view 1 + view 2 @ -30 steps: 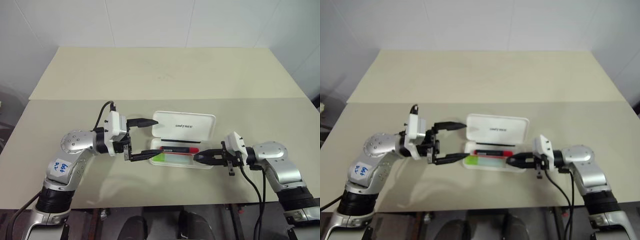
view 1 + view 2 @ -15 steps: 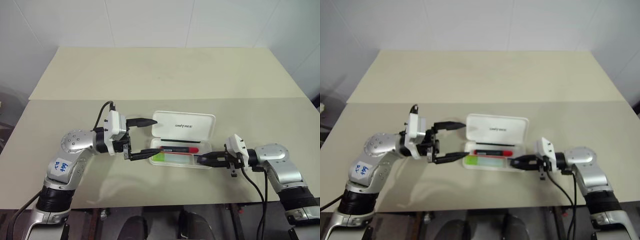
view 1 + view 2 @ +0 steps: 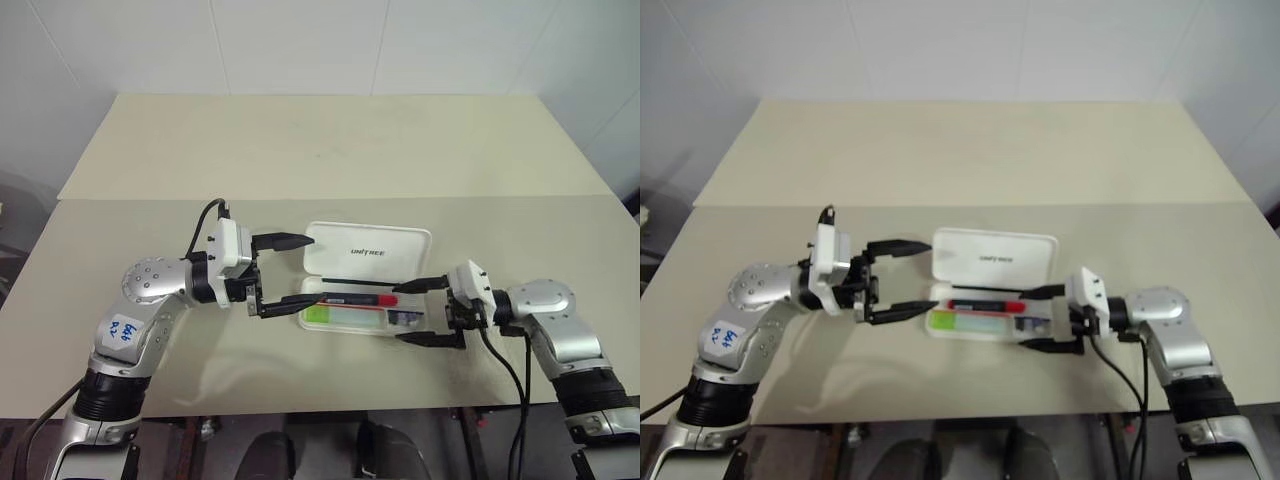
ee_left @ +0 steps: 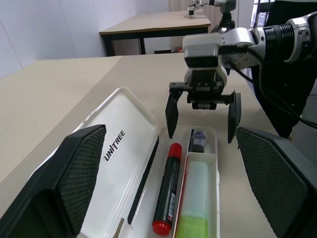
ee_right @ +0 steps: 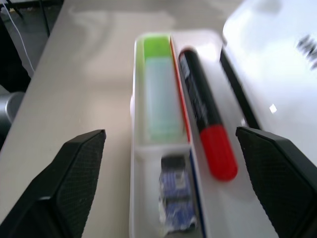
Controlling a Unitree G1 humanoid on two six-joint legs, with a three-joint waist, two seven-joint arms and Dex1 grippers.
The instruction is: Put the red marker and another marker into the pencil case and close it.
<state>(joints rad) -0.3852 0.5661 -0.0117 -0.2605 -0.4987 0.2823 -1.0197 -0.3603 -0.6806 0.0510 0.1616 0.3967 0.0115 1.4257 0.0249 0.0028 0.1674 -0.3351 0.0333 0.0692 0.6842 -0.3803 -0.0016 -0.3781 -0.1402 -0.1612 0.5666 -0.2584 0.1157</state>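
Both markers lie in the pencil case [image 3: 365,305], centre frame; lid up. Left gripper [image 3: 288,272] and right gripper [image 3: 420,312] gape wide, empty. Risk: a careless lid push slides the case.

lying in view: one white pencil case [image 3: 366,252], one red marker [image 4: 167,188], one lime-green highlighter [image 4: 196,207], one small dark blue item [image 5: 174,198] in the case's end compartment. reaching in from either side: two grippers, one left gripper [image 3: 283,273], one right gripper [image 3: 419,312]. standing beneath: two tables [image 3: 300,150] butted together.
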